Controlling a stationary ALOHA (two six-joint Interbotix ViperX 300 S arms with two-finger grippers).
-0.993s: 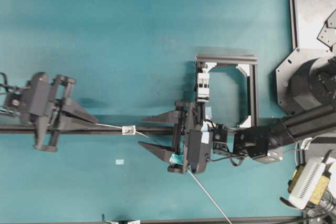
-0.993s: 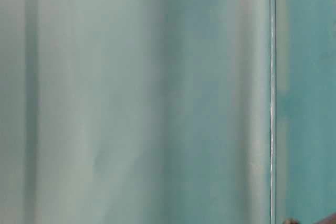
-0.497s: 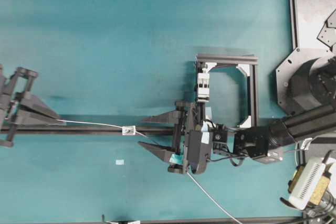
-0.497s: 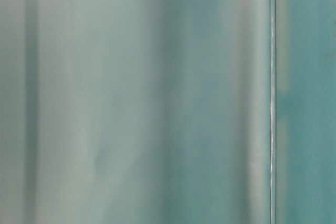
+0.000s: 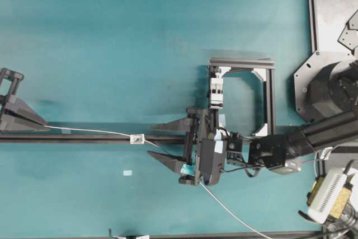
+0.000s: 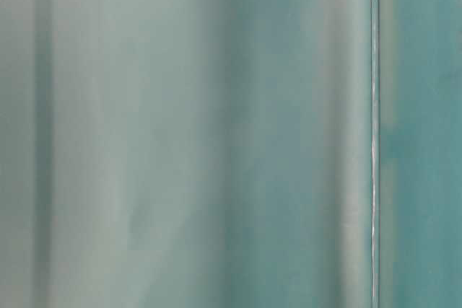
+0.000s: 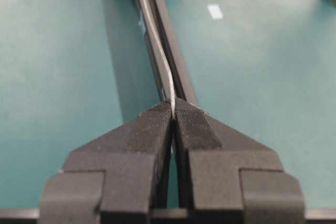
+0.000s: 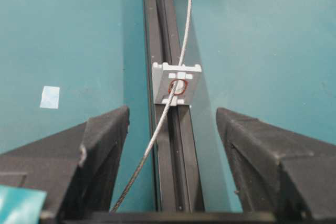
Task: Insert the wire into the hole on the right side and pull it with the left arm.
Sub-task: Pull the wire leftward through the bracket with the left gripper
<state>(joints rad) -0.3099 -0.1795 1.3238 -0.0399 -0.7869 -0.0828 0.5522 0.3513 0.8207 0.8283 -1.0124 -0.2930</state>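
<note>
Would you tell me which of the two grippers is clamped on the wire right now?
The left gripper, the plain black one: its tips pinch the wire. The teal-taped right gripper stands open, and the wire passes between its fingers untouched.

On the table (image 5: pixel 112 37) a long rail (image 5: pixel 100 138) runs left to right, with the fitting (image 5: pixel 136 138) mounted on it. The wire (image 5: pixel 89 131) passes through the fitting's hole (image 8: pixel 177 87) (threaded right through), reaching left to the left gripper (image 5: pixel 42 122) and right under the right gripper (image 5: pixel 162 144). A frame (image 5: pixel 246 96) stands behind the right gripper.
</note>
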